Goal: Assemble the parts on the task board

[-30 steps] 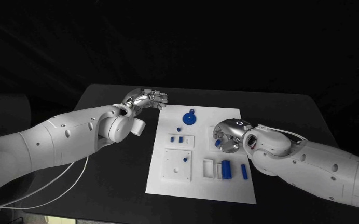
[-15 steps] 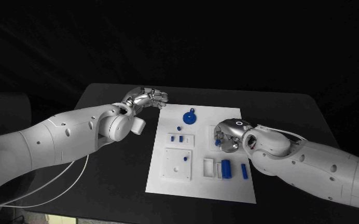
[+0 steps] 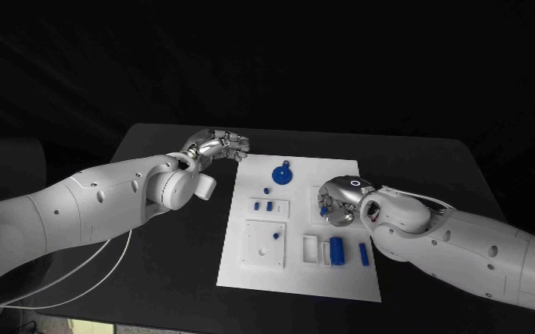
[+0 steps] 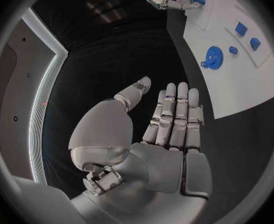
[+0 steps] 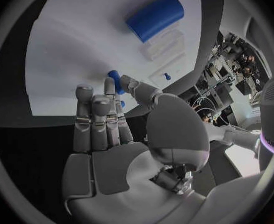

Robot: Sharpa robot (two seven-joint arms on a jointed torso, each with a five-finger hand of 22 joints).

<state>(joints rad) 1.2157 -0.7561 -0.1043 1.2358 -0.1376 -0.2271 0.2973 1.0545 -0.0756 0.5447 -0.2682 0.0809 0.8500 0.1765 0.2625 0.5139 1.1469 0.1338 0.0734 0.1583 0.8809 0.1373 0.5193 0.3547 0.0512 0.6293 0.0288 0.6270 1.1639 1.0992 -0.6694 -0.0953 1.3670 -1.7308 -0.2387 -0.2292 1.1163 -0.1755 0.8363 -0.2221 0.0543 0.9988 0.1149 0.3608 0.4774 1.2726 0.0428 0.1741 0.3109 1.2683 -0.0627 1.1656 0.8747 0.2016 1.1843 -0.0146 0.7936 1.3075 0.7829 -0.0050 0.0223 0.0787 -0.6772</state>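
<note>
Black table (image 3: pixel 424 164) against dark surroundings, perhaps an unlit room.

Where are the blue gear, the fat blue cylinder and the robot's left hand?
Gear (image 3: pixel 283 174), head view, its round face.
Cylinder (image 3: pixel 337 250), head view, middle of its side.
Left hand (image 4: pixel 164 134), left wrist view, base of the fingers.

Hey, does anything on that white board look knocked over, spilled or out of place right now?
Nothing stands out. The task board lies flat on the table, the blue gear and other blue parts sit on it, and nothing has spilled onto the black table.
</note>
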